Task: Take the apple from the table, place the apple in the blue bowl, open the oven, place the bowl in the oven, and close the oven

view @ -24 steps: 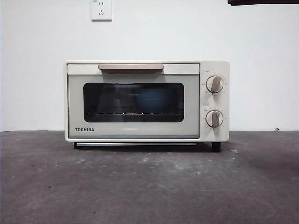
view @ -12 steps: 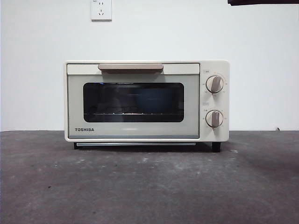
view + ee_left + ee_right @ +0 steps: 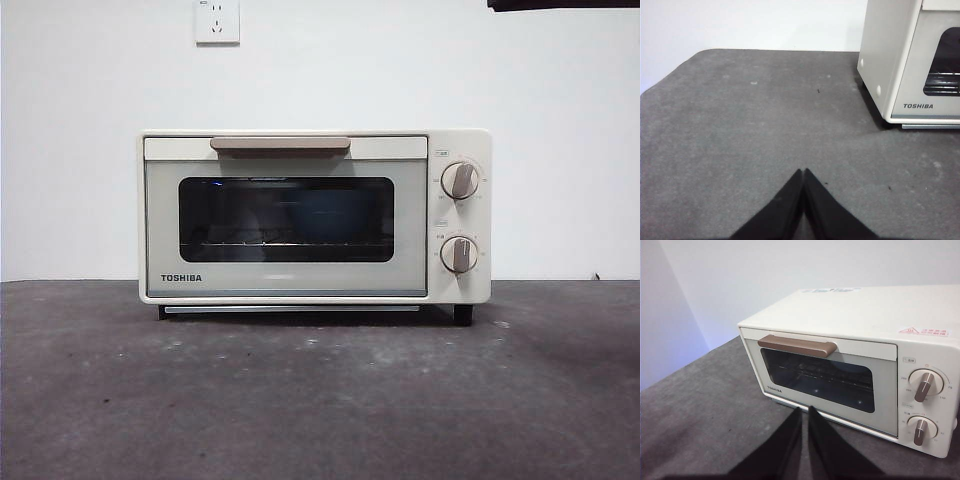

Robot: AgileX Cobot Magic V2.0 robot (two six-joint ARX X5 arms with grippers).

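The counter (image 3: 320, 400) carries the oven (image 3: 314, 216), door closed. Through its dark window, the blue bowl (image 3: 325, 215) shows dimly on the rack. The left gripper (image 3: 803, 172) hangs over bare counter beside the oven, the right gripper (image 3: 805, 411) before the door, both fingers closed on nothing.

One oven (image 3: 314, 216) is counted on one table (image 3: 320, 400). Two knobs (image 3: 459, 181) and one bar handle (image 3: 280, 146) are seen on it. One blue bowl (image 3: 330, 215) is glimpsed behind the glass. One wall socket (image 3: 217, 21) is noted. Two grippers are counted: left gripper (image 3: 803, 172), right gripper (image 3: 805, 411).
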